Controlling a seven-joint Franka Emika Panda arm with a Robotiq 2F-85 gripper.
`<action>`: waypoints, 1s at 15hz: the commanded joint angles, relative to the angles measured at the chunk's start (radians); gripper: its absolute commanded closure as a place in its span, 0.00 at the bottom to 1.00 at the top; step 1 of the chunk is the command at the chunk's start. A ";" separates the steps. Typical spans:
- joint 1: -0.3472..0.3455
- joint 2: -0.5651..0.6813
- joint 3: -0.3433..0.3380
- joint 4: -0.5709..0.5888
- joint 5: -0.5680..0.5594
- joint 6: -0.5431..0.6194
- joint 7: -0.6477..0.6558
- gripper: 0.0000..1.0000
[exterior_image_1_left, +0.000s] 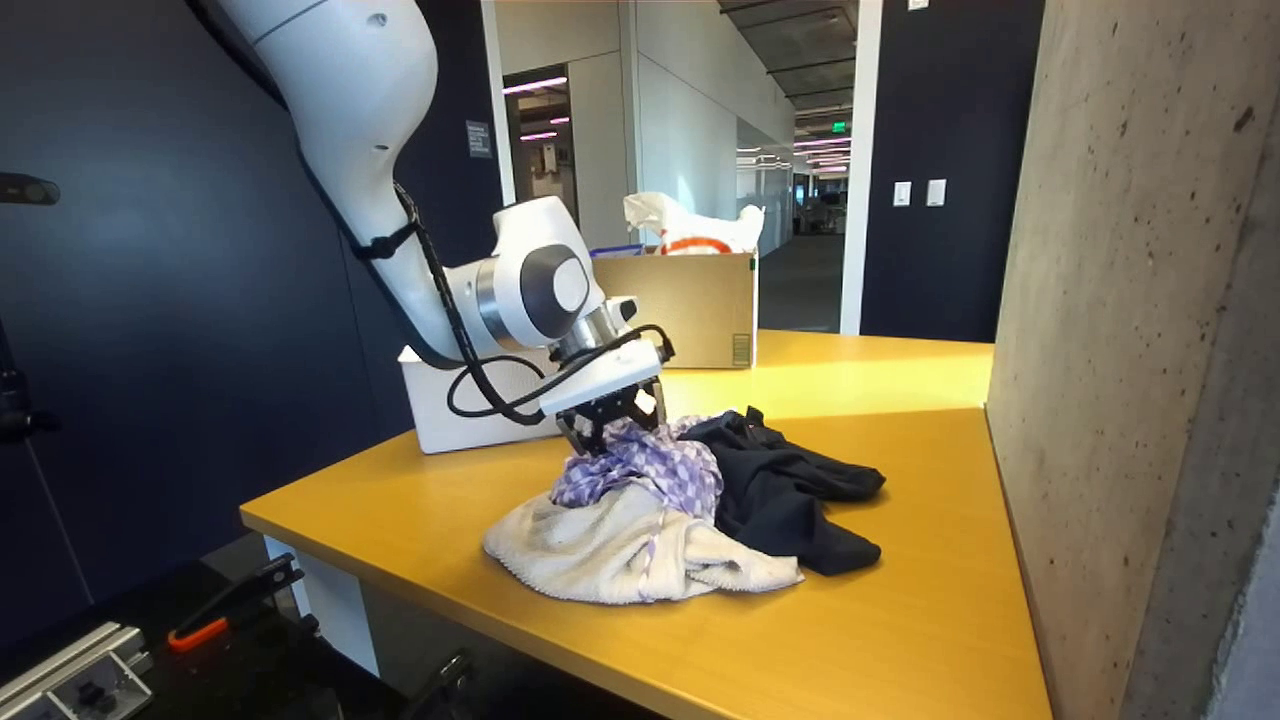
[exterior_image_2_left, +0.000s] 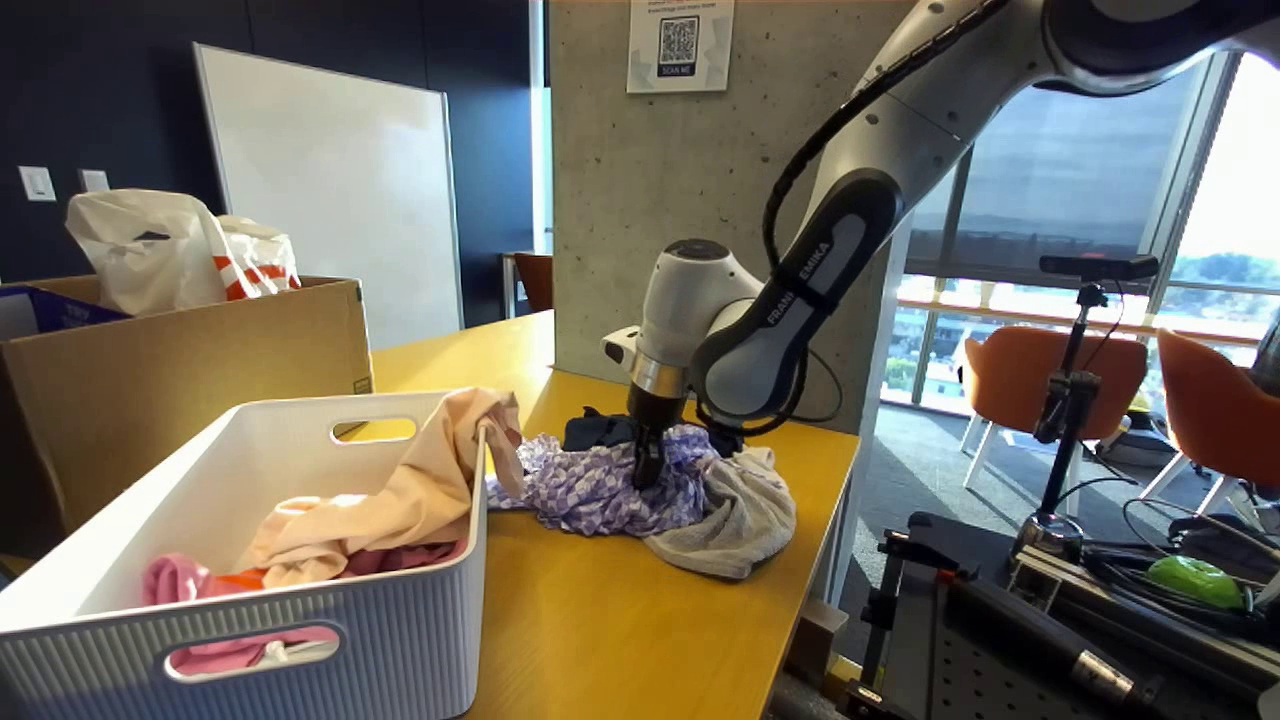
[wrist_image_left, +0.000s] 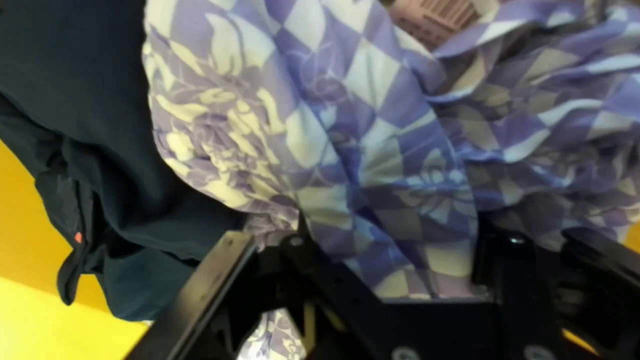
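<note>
Gripper (wrist_image_left: 390, 240): angled down; wide, fingers well apart, a bunched fold of purple checked cloth (wrist_image_left: 375, 125) between them.
Cloth position: crumpled on the tabletop (exterior_image_1_left: 850, 640), touching 2 other fabrics.
Beige towel (exterior_image_1_left: 600, 550): touching the purple cloth, loosely spread, with folds.
Dark garment (exterior_image_1_left: 790, 490): rumpled, partly covered by the purple cloth in the wrist view.
White bin (exterior_image_2_left: 400, 640): near the cloths; peach fabric (exterior_image_2_left: 400, 510) draped over its rim, pink fabric (exterior_image_2_left: 185, 583) inside.
Cardboard box (exterior_image_2_left: 200, 385): beyond the bin in both exterior views, white plastic bag (exterior_image_2_left: 150, 260) protruding from the top.
</note>
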 joint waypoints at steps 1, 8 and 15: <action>0.028 0.037 -0.012 0.000 -0.012 0.089 0.035 0.65; 0.222 -0.132 -0.186 -0.248 -0.029 0.195 0.213 1.00; 0.211 -0.397 -0.261 -0.359 -0.025 0.173 0.160 0.99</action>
